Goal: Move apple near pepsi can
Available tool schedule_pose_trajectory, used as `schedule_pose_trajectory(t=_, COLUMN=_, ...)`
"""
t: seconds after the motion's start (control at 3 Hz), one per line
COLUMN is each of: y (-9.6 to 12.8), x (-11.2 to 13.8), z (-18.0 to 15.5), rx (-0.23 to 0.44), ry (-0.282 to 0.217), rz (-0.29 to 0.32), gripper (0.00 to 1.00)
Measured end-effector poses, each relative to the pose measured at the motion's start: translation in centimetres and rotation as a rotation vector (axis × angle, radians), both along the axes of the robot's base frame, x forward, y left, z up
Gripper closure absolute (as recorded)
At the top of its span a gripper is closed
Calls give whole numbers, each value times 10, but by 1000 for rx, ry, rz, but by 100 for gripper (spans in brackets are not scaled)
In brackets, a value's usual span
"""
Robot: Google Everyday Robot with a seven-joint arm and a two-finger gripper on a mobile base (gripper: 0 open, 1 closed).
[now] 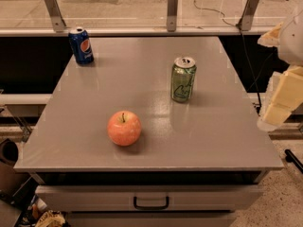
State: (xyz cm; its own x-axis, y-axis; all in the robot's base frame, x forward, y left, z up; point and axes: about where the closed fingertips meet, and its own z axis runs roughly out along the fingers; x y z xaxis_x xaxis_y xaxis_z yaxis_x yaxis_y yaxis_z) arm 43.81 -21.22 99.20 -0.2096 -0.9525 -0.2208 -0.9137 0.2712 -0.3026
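Observation:
The pinkish-red apple with a short dark stem sits on the grey table, near the front, left of the middle. The blue pepsi can stands upright at the far left corner of the table. My gripper shows as pale yellowish parts at the right edge of the view, beyond the table's right side and well away from the apple. It holds nothing that I can see.
A green can with pale script stands upright right of the table's middle, between the apple and my arm. A drawer with a black handle is under the table's front edge. A metal rail with brackets runs behind the table.

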Motion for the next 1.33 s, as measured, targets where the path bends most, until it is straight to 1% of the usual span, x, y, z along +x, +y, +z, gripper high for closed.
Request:
schedule_pose_trajectory(t=0.33, y=0, x=0, z=0, rx=0, ry=0, rz=0, gripper=0)
schedule_pose_trajectory(t=0.67, y=2, x=-2, z=-9, rx=72, ry=12, rz=2, gripper=0)
schedule_pose_trajectory(t=1.0, y=13, x=-7, z=-31, rx=204, ry=3, rz=17, gripper=0)
schedule_pose_trajectory(t=1.33, y=29, x=-5, z=-58, rx=353, ry=-29, rz=33, gripper=0)
